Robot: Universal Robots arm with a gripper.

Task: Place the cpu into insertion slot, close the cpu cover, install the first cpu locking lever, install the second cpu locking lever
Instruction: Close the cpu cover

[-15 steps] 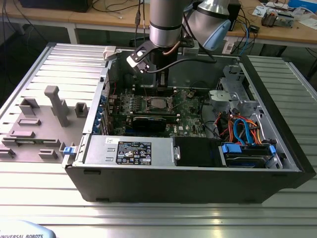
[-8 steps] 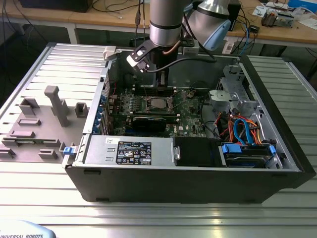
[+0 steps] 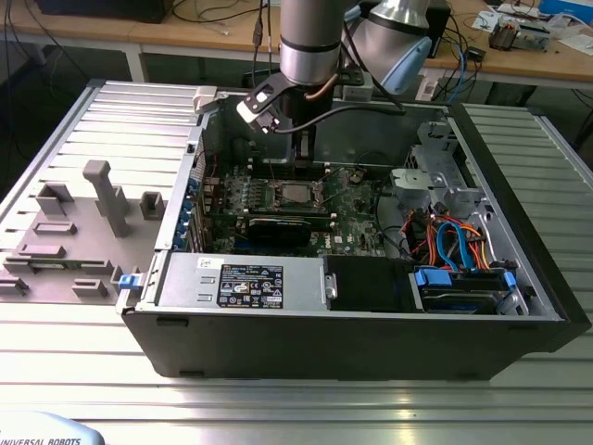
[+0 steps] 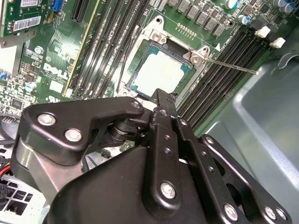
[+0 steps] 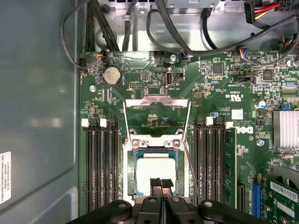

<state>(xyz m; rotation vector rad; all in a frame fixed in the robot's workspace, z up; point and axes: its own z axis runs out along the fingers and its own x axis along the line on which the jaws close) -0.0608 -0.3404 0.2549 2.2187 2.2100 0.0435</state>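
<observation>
A silver-grey tubular arm [image 3: 310,37] with a pale blue joint cap [image 3: 400,46] was seen, a black cable [image 3: 371,108] was looped beside it, and the matte black gripper [image 4: 161,100] was made out, its jointed links studded with round silver screws [image 4: 168,189].

cpu [image 5: 154,169] in insertion slot [image 5: 131,161] | cpu cover [image 5: 156,99] adj. | hand [image 5: 161,183] abv cpu

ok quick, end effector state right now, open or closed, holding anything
End effector: closed, fingertips pressed together with nothing between them, poised over the chip lying in the socket.
</observation>
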